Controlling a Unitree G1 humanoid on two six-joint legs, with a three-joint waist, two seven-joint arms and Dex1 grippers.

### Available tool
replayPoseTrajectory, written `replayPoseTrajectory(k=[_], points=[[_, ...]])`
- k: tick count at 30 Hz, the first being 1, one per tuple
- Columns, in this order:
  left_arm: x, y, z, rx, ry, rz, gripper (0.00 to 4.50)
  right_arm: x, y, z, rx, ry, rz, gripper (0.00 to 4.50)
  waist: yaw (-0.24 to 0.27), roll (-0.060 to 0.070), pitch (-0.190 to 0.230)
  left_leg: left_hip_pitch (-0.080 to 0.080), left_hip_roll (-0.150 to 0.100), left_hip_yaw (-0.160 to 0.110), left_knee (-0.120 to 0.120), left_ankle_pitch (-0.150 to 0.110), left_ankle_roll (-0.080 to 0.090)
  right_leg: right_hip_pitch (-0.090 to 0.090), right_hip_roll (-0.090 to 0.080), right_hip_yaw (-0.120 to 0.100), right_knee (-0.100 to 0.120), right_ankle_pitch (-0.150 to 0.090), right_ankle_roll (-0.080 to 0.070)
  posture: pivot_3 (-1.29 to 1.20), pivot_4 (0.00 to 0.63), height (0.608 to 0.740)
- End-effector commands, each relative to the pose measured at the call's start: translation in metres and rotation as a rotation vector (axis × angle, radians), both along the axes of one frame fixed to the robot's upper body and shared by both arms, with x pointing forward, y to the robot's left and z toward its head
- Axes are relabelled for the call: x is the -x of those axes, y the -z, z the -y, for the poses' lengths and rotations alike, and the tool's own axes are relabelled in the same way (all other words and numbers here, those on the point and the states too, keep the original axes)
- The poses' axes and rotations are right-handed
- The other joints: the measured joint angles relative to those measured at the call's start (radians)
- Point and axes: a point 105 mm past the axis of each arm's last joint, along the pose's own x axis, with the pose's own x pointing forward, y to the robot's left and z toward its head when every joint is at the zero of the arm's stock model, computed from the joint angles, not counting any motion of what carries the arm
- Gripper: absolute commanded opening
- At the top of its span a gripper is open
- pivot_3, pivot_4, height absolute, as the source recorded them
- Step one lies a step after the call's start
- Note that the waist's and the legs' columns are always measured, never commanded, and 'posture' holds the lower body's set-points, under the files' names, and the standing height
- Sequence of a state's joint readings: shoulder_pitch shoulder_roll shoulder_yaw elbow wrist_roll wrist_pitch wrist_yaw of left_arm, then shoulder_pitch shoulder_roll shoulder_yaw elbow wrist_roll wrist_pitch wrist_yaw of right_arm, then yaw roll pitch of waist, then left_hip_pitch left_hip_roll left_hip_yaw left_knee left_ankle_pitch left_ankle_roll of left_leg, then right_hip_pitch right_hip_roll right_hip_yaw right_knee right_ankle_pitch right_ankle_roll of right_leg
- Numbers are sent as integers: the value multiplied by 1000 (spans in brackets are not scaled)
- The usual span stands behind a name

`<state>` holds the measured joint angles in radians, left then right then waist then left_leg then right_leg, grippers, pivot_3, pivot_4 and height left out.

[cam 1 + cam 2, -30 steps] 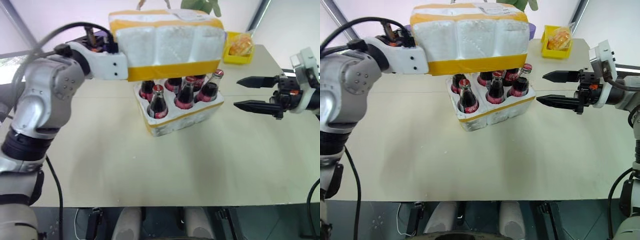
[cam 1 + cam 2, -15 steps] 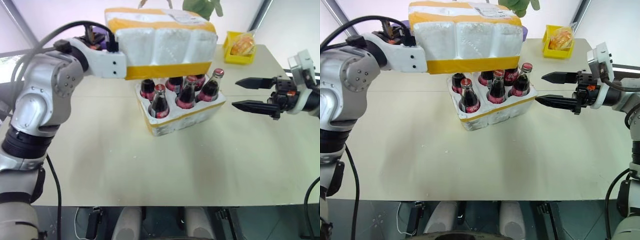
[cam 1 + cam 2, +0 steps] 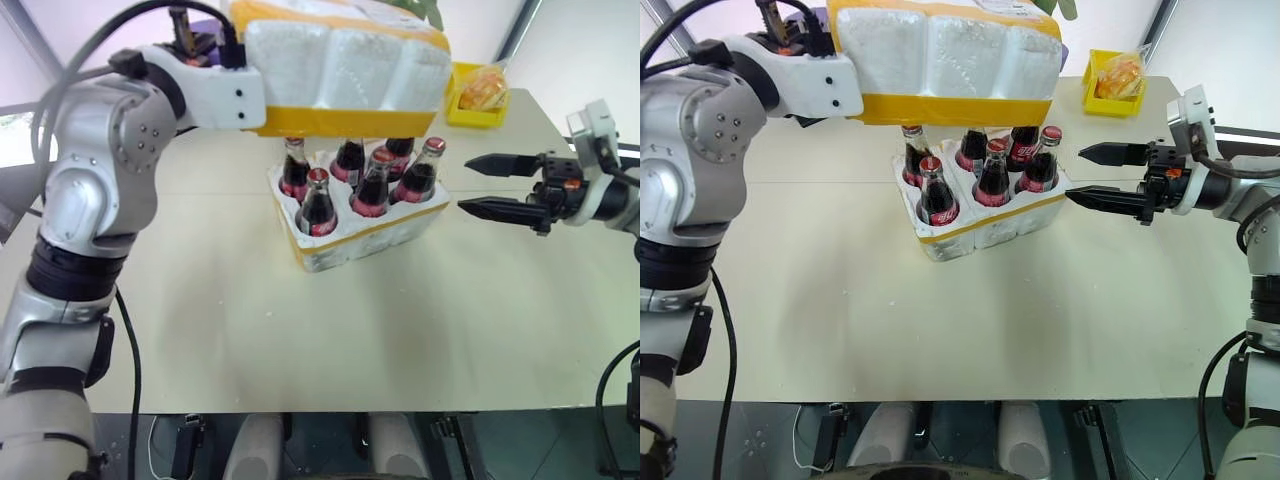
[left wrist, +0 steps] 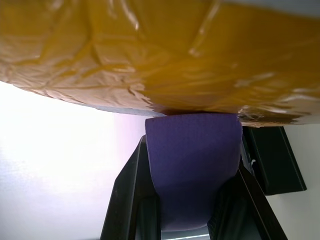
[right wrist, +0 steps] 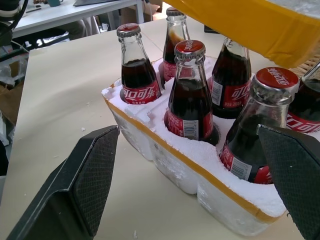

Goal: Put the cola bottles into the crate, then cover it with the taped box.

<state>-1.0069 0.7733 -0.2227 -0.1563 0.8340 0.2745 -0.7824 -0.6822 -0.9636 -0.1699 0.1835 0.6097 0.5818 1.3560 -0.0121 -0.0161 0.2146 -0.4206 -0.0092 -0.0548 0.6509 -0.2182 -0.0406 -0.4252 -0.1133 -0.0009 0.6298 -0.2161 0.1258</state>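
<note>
Desk, beige, bare in its near part. Crate, white foam with a yellow band, stands at mid-desk; six cola bottles upright in its wells, red caps showing. Right tool, jaws apart and empty, level beside the crate's right end, not touching. Taped box, white foam with yellow bands, hangs above the crate, clear of the bottle caps, gripped at its left end by the closed left tool. Yellow tray at the far right corner.
</note>
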Motion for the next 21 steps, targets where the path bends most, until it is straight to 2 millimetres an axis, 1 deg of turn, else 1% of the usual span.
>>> replayPoseTrajectory(k=[1, 3, 4, 12, 16, 18, 21], points=[[8, -15, -6, -7, -17, 67, 513, 3, -18, 2, -7, -3, 67, 4500, -1, 0, 0, 0, 0, 0, 0, 0, 0, 0, 0, 0, 0, 0, 0, 0, 150, 740], [8, -13, -11, -1, -32, 58, 513, 3, -18, 3, -7, 0, 69, 4500, -2, 0, 0, 0, 0, 0, 0, 0, 0, 0, 0, 0, 0, 0, 0, 0, 150, 740], [9, -15, -12, 4, -35, 66, 513, 3, -18, 3, -7, 1, 70, 4500, -3, 0, 0, 0, 0, 0, 0, 0, 0, 0, 0, 0, 0, 0, 0, 0, 150, 740], [10, -38, -19, 37, -58, 131, 513, 1, -18, 1, -5, -2, 73, 4500, -3, 0, 0, 0, 0, 0, 0, 0, 0, 0, 0, 0, 0, 0, 0, 0, 150, 740], [11, -49, -19, 46, -62, 160, 513, 1, -18, 2, 0, -1, 73, 4500, -3, 0, 0, 0, 0, 0, 0, 0, 0, 0, 0, 0, 0, 0, 0, 0, 150, 740], [11, -49, -17, 65, -52, 151, 513, 2, -18, 4, 5, 4, 71, 4500, -4, 0, 0, 0, 0, 0, 0, 0, 0, 0, 0, 0, 0, 0, 0, 0, 150, 740], [11, -39, -4, 126, 4, 77, 513, 2, -18, 8, 19, 19, 72, 4500, -5, 0, 0, 0, 0, 0, 0, 0, 0, 0, 0, 0, 0, 0, 0, 0, 150, 740]])
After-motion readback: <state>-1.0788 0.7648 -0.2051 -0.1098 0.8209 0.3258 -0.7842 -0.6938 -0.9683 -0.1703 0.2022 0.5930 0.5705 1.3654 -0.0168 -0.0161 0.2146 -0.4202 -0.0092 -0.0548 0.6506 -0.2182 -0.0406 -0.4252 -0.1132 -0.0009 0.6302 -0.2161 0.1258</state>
